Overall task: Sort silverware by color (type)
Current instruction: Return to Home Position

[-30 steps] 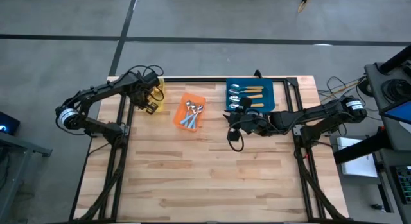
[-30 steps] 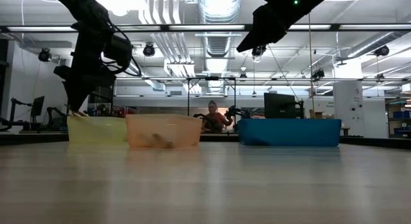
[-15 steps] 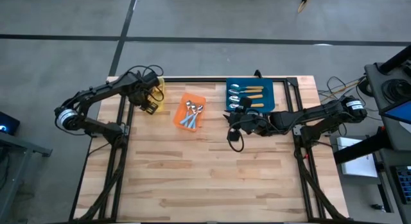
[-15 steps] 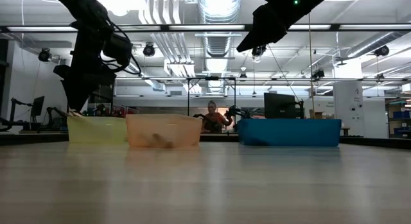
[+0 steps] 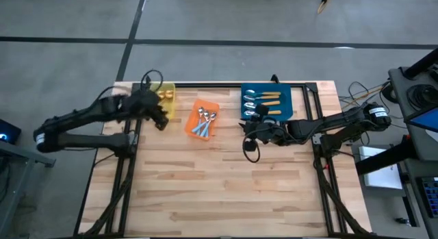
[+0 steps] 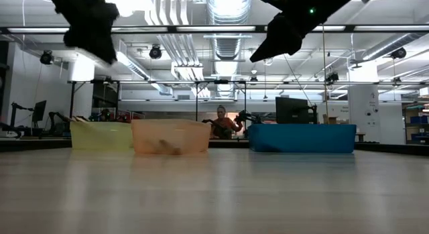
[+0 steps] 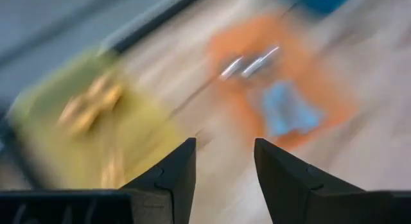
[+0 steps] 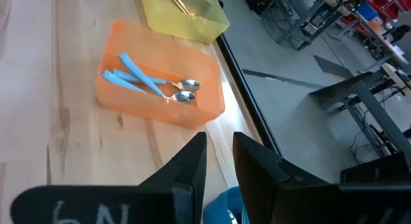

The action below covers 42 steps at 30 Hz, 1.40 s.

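Overhead, left gripper (image 7: 224, 142) hangs wide near the yellow bin (image 5: 171, 102), right gripper (image 8: 219, 135) narrow beside the blue bin (image 5: 286, 109).

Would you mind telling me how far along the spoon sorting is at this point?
Sorting looks done: blue-handled spoons lie in the orange bin, orange-handled spoons in the blue bin, gold spoons in the yellow bin. Nothing is in hand: the jaws of the left arm and the right arm are open and empty. No spoon shows on the table, so only parking the arms seems left.
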Motion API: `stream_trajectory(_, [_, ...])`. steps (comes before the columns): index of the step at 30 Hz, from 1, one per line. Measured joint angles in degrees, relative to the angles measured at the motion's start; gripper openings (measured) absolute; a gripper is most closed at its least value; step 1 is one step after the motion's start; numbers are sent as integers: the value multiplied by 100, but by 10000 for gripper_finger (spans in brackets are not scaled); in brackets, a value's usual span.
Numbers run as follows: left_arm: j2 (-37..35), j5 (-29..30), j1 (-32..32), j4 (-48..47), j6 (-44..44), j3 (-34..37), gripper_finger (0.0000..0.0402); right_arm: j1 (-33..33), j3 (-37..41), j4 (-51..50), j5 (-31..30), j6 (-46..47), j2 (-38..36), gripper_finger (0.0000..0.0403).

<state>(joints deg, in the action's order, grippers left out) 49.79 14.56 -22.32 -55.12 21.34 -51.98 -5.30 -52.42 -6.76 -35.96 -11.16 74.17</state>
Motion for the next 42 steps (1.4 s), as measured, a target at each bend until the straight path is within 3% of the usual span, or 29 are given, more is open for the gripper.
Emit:
stream_trajectory(3, [-540, 543, 1175, 823, -45, 189, 139, -2, 72, 22, 116, 131, 0, 68])
stream_trajectory(9, [-1310, 1583, 3351, 2139, -461, 1041, 139, -7, 375, 168, 1120, 582, -51, 68])
stream_trajectory(15, [-1871, 1510, 4675, 3963, -1439, 2476, 134, -86, 886, 288, 1394, 861, -227, 68])
stream_trajectory(18, [-2185, 1516, 4740, 4371, -1506, 2944, 122, -174, 1205, 572, 1399, 876, -522, 68])
stream_trajectory(24, [-3065, 1505, 4709, 4333, -1506, 3487, 84, -335, 2191, 1506, 1564, 861, -1593, 68])
stream_trajectory(36, [-4903, 1507, 4567, 4331, -1796, 4037, 20, -332, 3400, 1656, 1541, 982, -4148, 68])
stream_trajectory(42, [-4938, 1625, 4556, 4355, -1917, 4072, 1, -331, 3736, 1654, 1641, 904, -4990, 68])
